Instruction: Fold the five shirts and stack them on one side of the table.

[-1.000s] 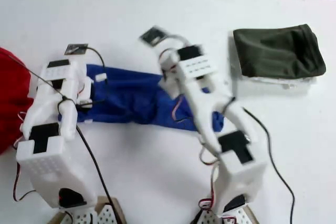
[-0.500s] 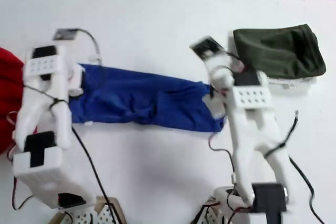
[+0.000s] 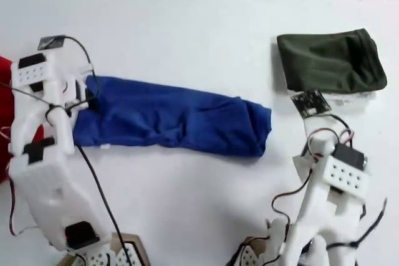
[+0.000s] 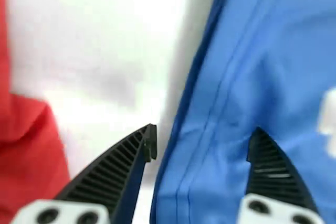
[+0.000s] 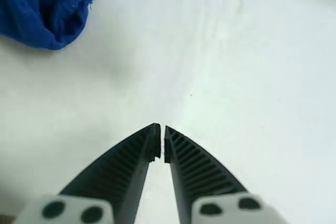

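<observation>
The blue shirt (image 3: pixel 174 119) lay as a long, loosely folded band on the table (image 3: pixel 187 29) in the high view. A folded green shirt (image 3: pixel 330 61) sat well beyond one end of it and a red shirt (image 3: pixel 5 123) near the other, where the left arm (image 3: pixel 43 123) leaned over the cloth. The right arm (image 3: pixel 333 175) stood off the green-side end.

In the left wrist view the left gripper (image 4: pixel 203 135) gaped wide, one finger over the blue shirt, the other just beside its hemmed edge.

In the right wrist view the right gripper (image 5: pixel 161 129) was closed on nothing, away from the blue shirt's bunched end.

The cloth looked light, soft and limp, likely to sag. Pinching a doubled edge near an end seemed best.
</observation>
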Controlling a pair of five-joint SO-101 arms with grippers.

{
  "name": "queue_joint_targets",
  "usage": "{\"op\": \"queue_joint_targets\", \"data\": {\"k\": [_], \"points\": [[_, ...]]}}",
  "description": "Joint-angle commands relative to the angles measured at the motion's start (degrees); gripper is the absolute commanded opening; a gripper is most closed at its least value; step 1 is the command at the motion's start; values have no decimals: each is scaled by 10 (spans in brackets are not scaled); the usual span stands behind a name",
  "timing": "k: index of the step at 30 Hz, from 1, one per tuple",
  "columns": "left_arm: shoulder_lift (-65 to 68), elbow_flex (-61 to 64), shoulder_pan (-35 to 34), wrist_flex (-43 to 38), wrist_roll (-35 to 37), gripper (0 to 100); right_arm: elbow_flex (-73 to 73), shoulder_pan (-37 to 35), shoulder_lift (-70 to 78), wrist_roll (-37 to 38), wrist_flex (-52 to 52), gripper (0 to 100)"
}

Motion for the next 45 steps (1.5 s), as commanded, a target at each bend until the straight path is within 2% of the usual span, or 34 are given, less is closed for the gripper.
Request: {"op": "queue_joint_targets", "data": {"k": [1,10,13,18,20,22,23,24,28,34,40,45], "points": [[65,-103,17,50,-2,296,7,19,-53,10,-2,19],[262,-372,61,236,-2,294,14,21,-102,10,34,19],[295,-407,67,246,-2,294,15,21,-102,10,34,19],[295,-364,96,246,-51,260,15,22,-102,10,34,19],[295,-357,103,246,-61,177,15,22,-102,10,34,19],[295,-357,103,246,-67,34,15,22,-102,10,34,19],[295,-357,100,246,-69,11,15,22,-102,10,34,19],[295,-356,99,247,-69,42,15,22,-102,10,34,19],[295,-349,87,247,-69,26,29,22,-104,10,31,19],[277,-342,18,248,-70,24,109,38,-105,5,-19,19],[145,-264,-42,248,-117,24,199,120,-102,9,-160,19],[25,-170,-10,248,-117,24,255,127,-102,8,-216,19]]}}
